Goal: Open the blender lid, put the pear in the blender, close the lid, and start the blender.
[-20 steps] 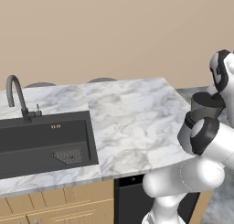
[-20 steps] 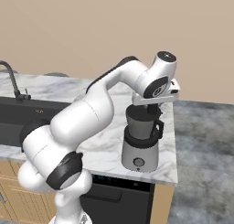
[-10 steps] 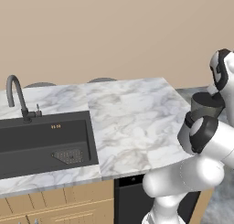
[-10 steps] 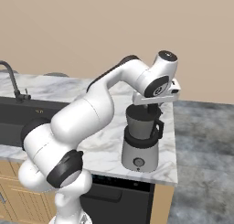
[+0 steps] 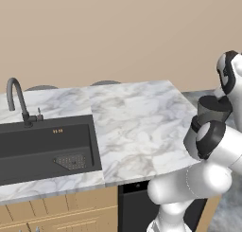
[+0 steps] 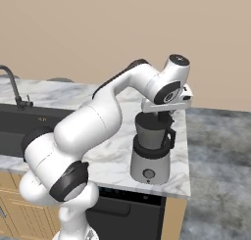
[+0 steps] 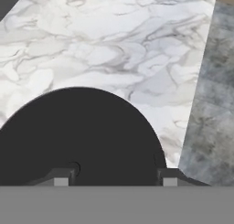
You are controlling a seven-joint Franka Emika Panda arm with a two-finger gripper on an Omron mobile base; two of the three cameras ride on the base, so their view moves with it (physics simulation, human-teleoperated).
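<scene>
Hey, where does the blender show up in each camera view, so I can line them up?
Left base view: the blender is at the right edge, partly behind the arm.
Right base view: right of centre, near the counter's front right corner.
Hand view: the blender lid from above, lower left.
Shared landmark: the marble counter and its right edge.

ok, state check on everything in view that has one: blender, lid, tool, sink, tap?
blender: upright near the counter's right front corner, jar seated on its base
blender lid: on the jar, closed
tool: right above the lid, fingers spread apart with nothing between them
sink: basin dry, strainer in place
tap: no water running
</scene>
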